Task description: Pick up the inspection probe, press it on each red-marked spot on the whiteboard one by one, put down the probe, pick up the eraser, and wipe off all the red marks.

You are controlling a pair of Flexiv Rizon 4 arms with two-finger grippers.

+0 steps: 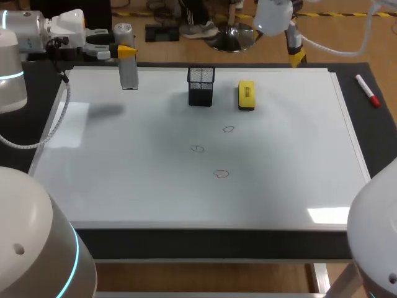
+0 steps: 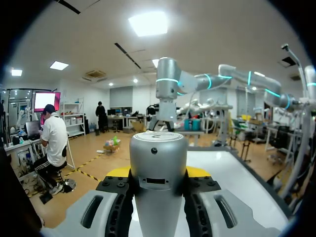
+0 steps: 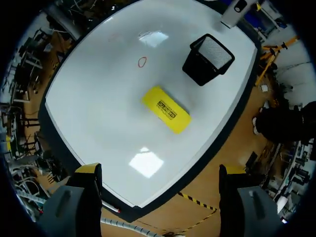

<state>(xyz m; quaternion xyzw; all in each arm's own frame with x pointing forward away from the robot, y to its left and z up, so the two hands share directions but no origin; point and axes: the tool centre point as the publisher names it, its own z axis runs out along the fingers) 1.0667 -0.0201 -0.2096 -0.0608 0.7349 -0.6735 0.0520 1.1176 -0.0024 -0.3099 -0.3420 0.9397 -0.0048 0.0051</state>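
Nearest, three small red-drawn circles (image 1: 221, 174) are seen around the middle of the large white whiteboard (image 1: 124, 186). Farther off, a yellow block eraser (image 1: 246, 95) lies flat just beside an upright black mesh pen cup (image 1: 201, 85). A white marker with a red cap (image 1: 367, 90) is laid on the dark table (image 1: 378, 136), off the board's right edge. Over the far left corner, a silver cylindrical inspection probe (image 1: 128, 71) is held upright, clamped between the fingers of the left gripper (image 2: 158, 174). The right gripper (image 3: 159, 170) is held spread wide and empty above the far edge.
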